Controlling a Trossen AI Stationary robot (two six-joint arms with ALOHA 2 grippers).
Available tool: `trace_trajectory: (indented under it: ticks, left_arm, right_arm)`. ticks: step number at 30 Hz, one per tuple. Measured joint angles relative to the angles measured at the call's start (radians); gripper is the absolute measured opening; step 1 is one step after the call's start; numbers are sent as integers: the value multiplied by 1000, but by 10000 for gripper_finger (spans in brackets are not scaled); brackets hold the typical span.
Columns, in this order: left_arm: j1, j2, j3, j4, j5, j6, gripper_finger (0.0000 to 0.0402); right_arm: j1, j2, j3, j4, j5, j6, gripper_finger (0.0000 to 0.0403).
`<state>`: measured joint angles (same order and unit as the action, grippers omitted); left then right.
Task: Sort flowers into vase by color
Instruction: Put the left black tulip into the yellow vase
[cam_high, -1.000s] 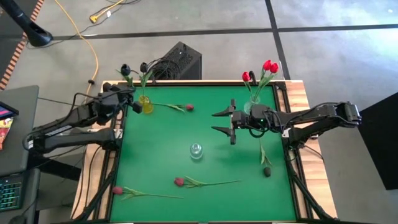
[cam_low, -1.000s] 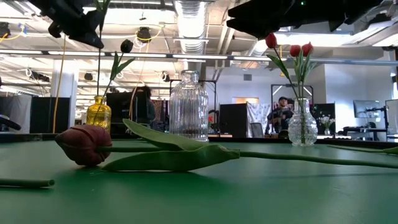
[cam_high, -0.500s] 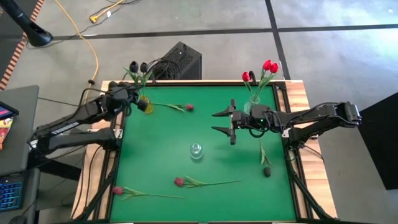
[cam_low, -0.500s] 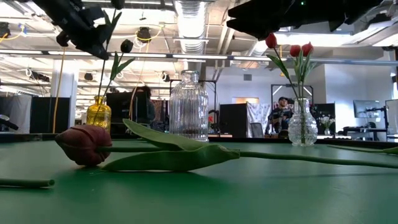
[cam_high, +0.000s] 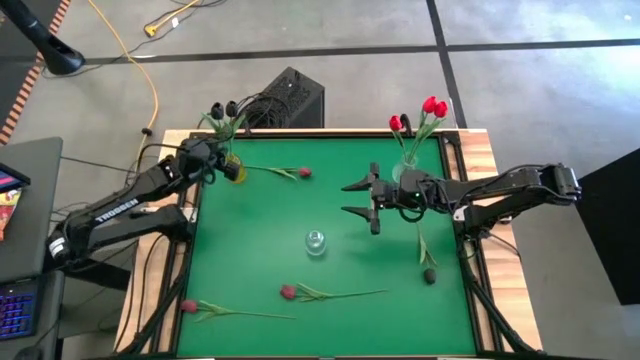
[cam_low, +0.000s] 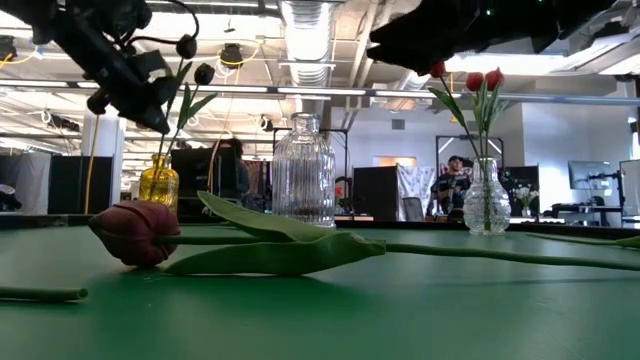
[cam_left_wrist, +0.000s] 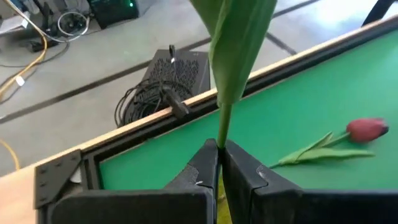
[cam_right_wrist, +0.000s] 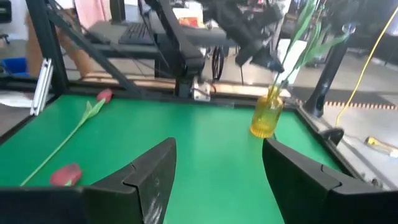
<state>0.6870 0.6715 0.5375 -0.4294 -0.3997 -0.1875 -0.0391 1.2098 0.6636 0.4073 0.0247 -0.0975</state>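
My left gripper is shut on a near-black tulip next to the yellow vase at the far left corner. A second near-black tulip stands in that vase. In the low view the left gripper hangs above the yellow vase. My right gripper is open and holds nothing, hovering near the clear vase of red tulips. Crimson tulips and a near-black one lie flat on the green mat. My left gripper pinches the near-black tulip's stem between its two fingers, just below a long green leaf. The fingers come from the table's left and lie across the stem. The tulip stands upright, head above the gripper; the stem's lower end is hidden behind the fingers.
A small ribbed clear vase stands at the mat's middle. A black box with cables sits beyond the far edge. Raised black rails border the mat. Open mat lies between the lying tulips.
My left gripper has moved down and toward the yellow vase, carrying the near-black tulip upright. Its head now stands close beside the other near-black head. The right arm has kept still.
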Motion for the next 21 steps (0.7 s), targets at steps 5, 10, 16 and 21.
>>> trace_trajectory:
  ticks: [5,10,16,21]
  left_arm:
    - [21,2,-27,0,10,-16,0]
    - [30,3,-39,1,12,-29,0]
    - [30,2,-46,-13,62,-29,31]
    - [29,-7,-45,-19,112,14,90]
  right_arm:
    - [8,0,0,-101,0,40,265]
    - [53,0,0,-186,-1,45,265]
    - [117,0,0,-258,-2,45,265]
    - [146,0,0,-307,-2,47,265]
